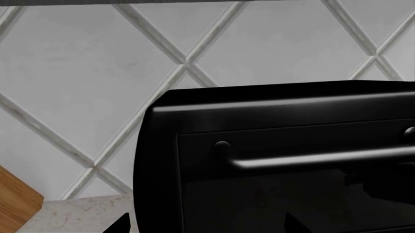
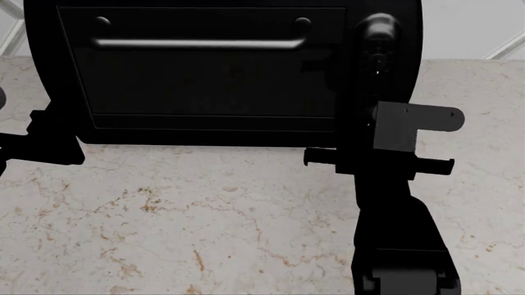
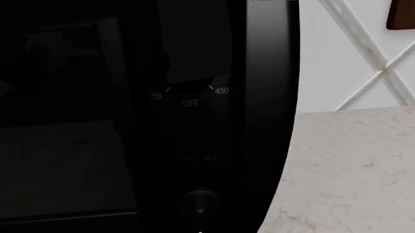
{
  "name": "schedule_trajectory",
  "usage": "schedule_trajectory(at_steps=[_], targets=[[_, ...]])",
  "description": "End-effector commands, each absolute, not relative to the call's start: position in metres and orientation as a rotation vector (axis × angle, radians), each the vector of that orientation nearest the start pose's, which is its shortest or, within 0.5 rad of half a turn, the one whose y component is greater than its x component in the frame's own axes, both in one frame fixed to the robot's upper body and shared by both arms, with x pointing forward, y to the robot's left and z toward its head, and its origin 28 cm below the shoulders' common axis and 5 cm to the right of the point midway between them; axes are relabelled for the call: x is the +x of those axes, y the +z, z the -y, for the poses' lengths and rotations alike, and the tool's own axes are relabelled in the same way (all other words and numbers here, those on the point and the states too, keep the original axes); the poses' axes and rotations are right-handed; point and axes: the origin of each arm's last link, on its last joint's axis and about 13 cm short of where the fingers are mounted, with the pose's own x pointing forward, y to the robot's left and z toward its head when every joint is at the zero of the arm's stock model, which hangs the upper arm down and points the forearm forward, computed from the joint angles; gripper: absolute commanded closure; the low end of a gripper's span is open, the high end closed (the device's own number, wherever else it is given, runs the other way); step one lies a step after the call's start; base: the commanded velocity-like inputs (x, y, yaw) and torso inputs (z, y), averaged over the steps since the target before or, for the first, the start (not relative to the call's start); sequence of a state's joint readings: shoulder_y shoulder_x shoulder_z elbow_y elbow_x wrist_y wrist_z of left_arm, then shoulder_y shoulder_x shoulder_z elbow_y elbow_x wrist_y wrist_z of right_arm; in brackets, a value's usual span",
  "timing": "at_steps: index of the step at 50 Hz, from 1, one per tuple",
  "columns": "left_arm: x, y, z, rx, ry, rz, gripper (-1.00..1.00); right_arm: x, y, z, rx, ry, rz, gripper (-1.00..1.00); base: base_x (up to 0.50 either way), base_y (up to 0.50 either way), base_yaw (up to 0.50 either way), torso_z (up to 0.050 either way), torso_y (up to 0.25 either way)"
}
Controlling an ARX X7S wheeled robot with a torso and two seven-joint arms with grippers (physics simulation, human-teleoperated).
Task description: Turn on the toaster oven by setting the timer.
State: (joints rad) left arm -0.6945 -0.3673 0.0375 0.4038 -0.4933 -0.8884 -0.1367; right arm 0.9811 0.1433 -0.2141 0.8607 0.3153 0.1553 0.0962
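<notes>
Your toaster oven (image 2: 205, 74) sits at the back of the marble counter (image 2: 205, 227), against a wall of pale tiles (image 1: 84, 73) set on the diagonal with lighter grout lines. It is a glossy black box with rounded sides and a dark glass door; a straight grey bar handle (image 2: 197, 43) runs across the top of the door on two round posts. The counter is cream stone veined with rust-brown streaks.

In the head view your right arm (image 2: 394, 203) reaches up the oven's right side, a matte black column with a flat grey bracket (image 2: 410, 123) bolted to it. Its gripper (image 2: 379, 31) is up at the knob column, black against black, so you cannot tell how its jaws stand or whether they touch a knob.

The right wrist view looks close at that control strip: a dial scale printed in pale letters reading 150, OFF and 450 (image 3: 189, 103), and below it a small round knob (image 3: 199, 200) with a faint label above it, too dim to read.

Your left arm (image 2: 41, 138) shows as a dark blocky shape just beside the oven's lower left corner; the dark tips of its open gripper show at the bottom edge of the left wrist view. A strip of warm wood grain (image 1: 16, 204) shows in the left wrist view.
</notes>
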Motion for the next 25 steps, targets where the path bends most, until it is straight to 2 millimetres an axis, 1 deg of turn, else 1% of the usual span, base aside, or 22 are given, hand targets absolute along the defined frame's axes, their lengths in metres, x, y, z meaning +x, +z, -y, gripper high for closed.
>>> schedule_trajectory(at_steps=[1, 6, 15, 17, 25], targets=[[0.2847, 0.2230, -0.2525, 0.042, -0.099, 0.165, -1.00, 0.3999, 0.1488, 0.1434, 0.125, -0.128, 0.011, 1.00, 0.00, 0.00, 0.00, 0.000, 0.000], [0.2844, 0.2240, -0.2523, 0.043, -0.101, 0.166, -1.00, 0.3987, 0.1530, 0.1444, 0.226, -0.123, 0.020, 1.00, 0.00, 0.00, 0.00, 0.000, 0.002], [0.2823, 0.2248, -0.2523, 0.048, -0.099, 0.168, -1.00, 0.3970, 0.1543, 0.1466, 0.369, -0.110, 0.029, 1.00, 0.00, 0.00, 0.00, 0.000, 0.002], [0.2823, 0.2247, -0.2523, 0.048, -0.099, 0.168, -1.00, 0.3968, 0.1555, 0.1473, 0.422, -0.102, 0.032, 1.00, 0.00, 0.00, 0.00, 0.000, 0.005], [0.2818, 0.2275, -0.2512, 0.050, -0.099, 0.171, -1.00, 0.3959, 0.1575, 0.1510, 0.531, -0.101, 0.039, 1.00, 0.00, 0.00, 0.00, 0.000, 0.003]])
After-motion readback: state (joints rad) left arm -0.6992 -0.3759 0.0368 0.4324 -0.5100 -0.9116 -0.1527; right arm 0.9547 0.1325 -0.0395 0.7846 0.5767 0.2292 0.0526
